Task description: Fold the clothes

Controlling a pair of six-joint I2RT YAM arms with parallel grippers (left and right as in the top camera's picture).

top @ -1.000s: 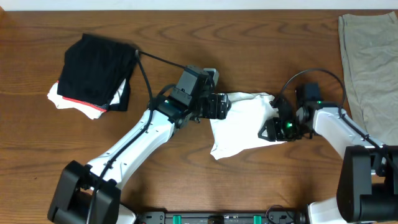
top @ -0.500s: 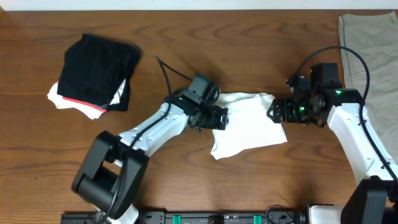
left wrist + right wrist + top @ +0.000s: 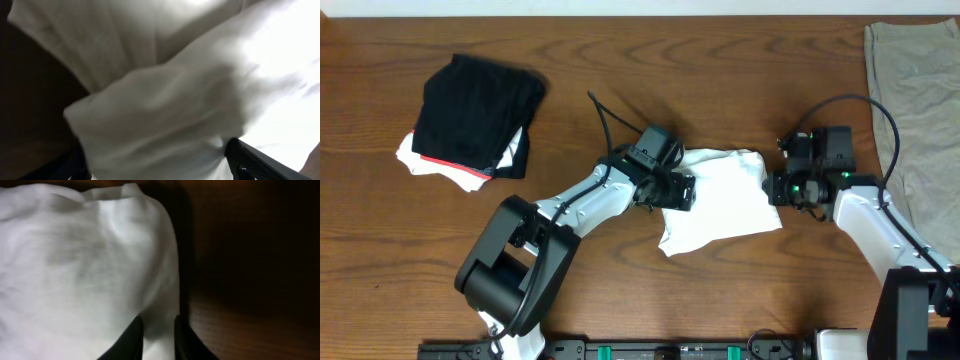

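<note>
Risks tugging the shirt (image 3: pixel 725 200) out of the right gripper (image 3: pixel 773 188), still closing on its edge, with the left gripper (image 3: pixel 682 191) gaping wide around bunched cloth, anchoring nothing.

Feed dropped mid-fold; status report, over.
Left gripper open wide astride crumpled white cotton T-shirt. Right gripper still closing on its edge. Black folded garment, flat olive-grey cloth lie apart, clear.

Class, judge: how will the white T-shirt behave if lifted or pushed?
Probably floppy: the white T-shirt lies crumpled in soft folds, so it should sag. Likely light, being thin cloth. Pushed, it would probably bunch, not roll.
</note>
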